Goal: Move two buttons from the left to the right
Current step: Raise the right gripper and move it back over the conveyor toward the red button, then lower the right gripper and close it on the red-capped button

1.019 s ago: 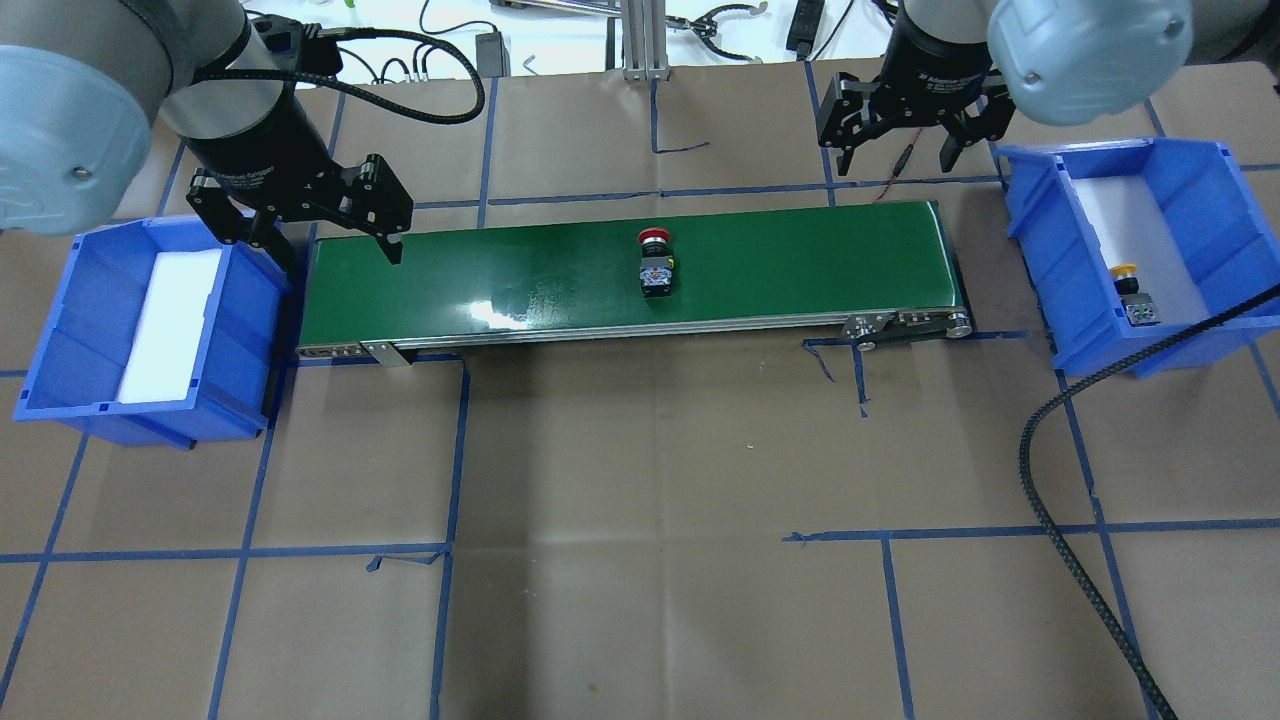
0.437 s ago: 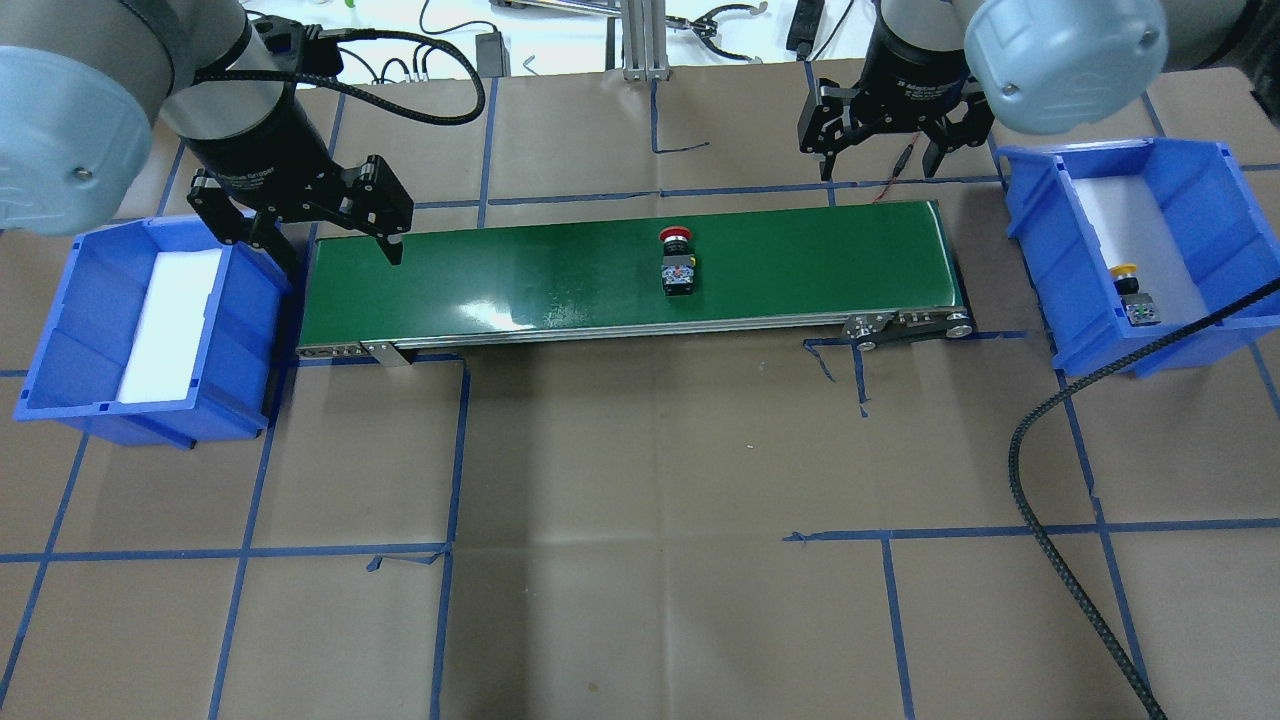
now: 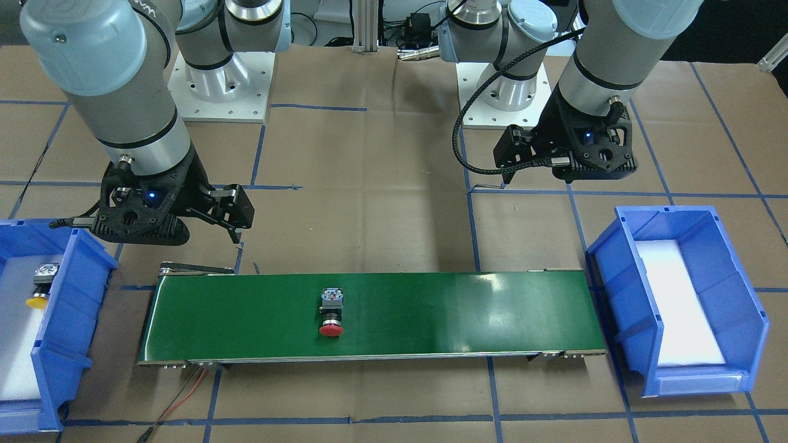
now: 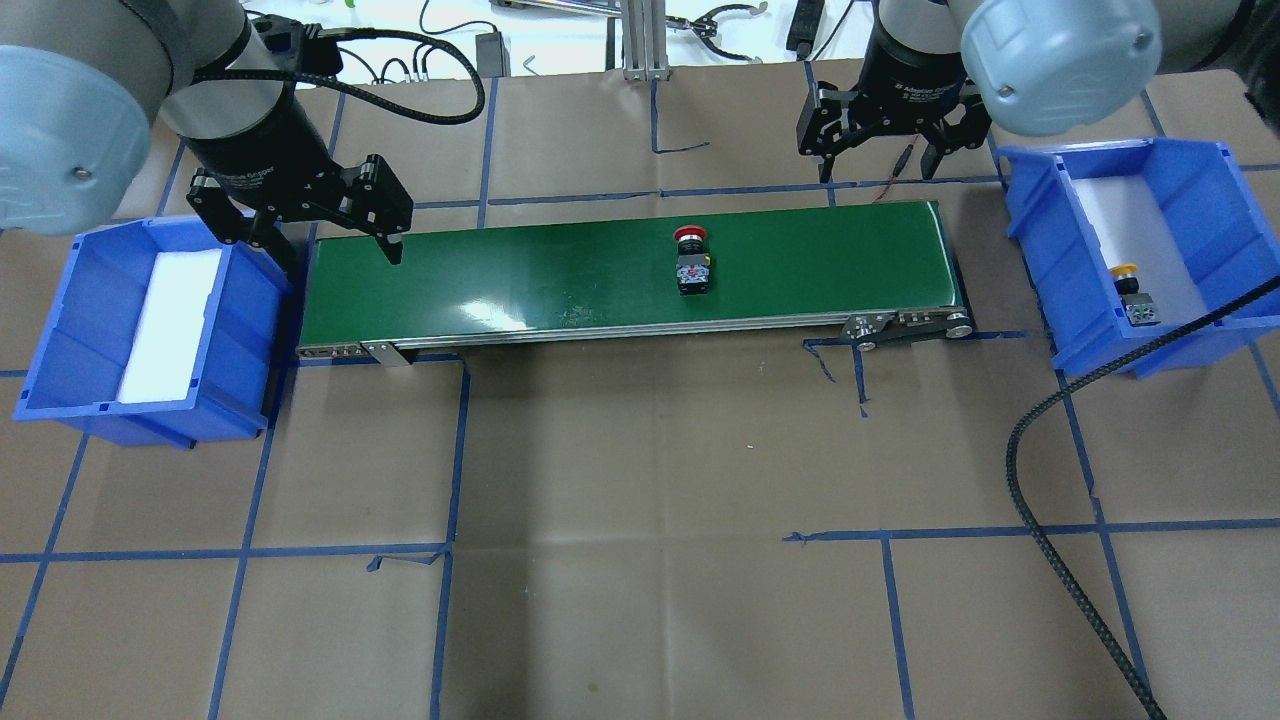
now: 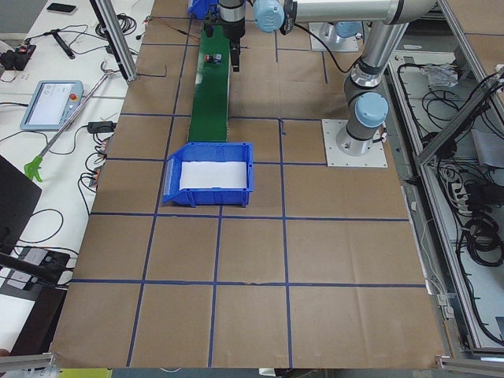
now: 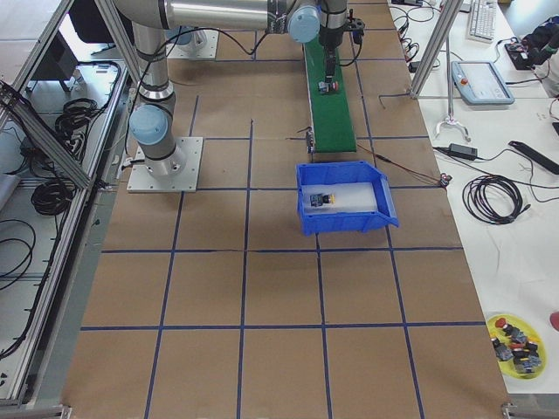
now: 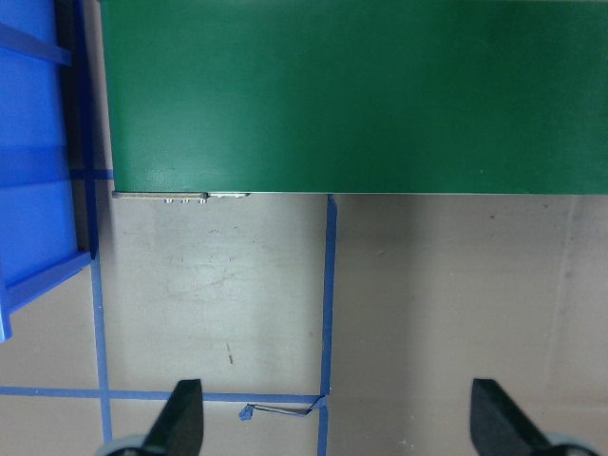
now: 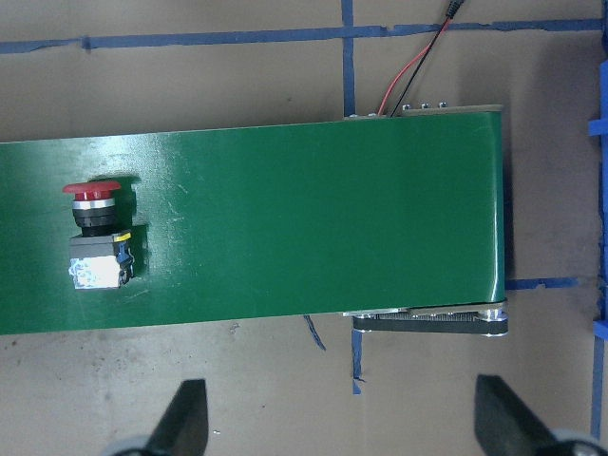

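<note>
The left arm (image 4: 60, 110) is bent downward, and the left gripper (image 4: 338, 255) is pointed straight down with its fingers (image 7: 185, 418) spread wide and nothing held between them. The right arm (image 4: 1060, 50) is bent down likewise; the right gripper (image 4: 878, 172) is also pointed down, fingers spread, nothing gripped.

Robotics lab, paper-covered table (image 4: 640, 620) gridded with blue tape, small green conveyor (image 4: 560, 275), teach pendant (image 5: 51, 104), loose cables (image 6: 493, 196), aluminium framing (image 5: 114, 39)

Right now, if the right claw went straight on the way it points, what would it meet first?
Most likely the paper-covered table, just beside the green belt; the right claw points down off the belt's edge.
</note>
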Controlling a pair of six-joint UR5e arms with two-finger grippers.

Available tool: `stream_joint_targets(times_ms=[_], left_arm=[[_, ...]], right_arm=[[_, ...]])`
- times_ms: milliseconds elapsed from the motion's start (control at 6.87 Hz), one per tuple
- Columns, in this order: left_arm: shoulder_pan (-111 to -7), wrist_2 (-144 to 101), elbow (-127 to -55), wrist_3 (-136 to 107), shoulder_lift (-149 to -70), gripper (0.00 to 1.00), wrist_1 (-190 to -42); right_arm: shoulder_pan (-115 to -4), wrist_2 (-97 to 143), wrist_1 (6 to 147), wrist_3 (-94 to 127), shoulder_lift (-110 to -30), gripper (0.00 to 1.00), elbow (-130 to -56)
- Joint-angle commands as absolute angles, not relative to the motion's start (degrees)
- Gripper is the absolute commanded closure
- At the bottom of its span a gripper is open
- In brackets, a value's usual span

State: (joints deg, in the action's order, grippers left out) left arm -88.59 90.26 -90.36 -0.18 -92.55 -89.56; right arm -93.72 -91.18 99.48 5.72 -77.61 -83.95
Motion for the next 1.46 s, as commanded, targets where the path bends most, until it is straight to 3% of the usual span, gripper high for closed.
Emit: stream_joint_targets(times_ms=[0,728,1310], left_arm=[[-88.59,90.26,-90.35,-0.18,-92.55,0.0,-89.56],[-88.59,90.26,-90.35,-0.18,-92.55,0.0,-89.56],[-88.59,90.26,-90.35,-0.18,-92.55,0.0,-89.56]], right_arm=[[-93.69,-90.97,99.58,5.8,-77.87,0.01,-87.16],[-93.69,-90.09,108.9,8.16,-79.1,0.01,-94.91],[-93.69,-86.67,113.46,8.35,-76.65,0.01,-95.54]])
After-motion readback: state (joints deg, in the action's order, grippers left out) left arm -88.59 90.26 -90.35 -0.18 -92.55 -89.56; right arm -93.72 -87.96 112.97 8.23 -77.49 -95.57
